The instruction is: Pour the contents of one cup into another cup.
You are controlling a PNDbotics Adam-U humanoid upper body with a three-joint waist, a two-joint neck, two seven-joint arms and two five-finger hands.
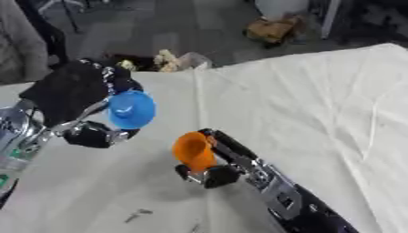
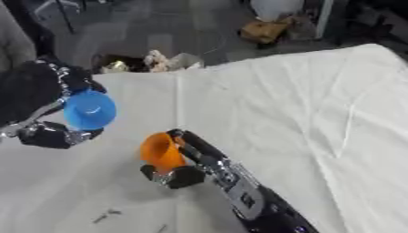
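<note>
left hand (image 1: 76,98) curled round blue cup (image 1: 130,109), raised over desk (image 1: 318,104), tipped, its mouth toward the camera | right hand (image 1: 216,164) gripping orange cup (image 1: 194,150), low over desk centre | cups near, apart | white cloth on desk

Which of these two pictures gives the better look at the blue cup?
The left eye view: the blue cup sits well inside the picture, with the left hand holding it shown whole. The right eye view shows the same cup nearer the picture's left edge, where part of that hand is cut off.
</note>
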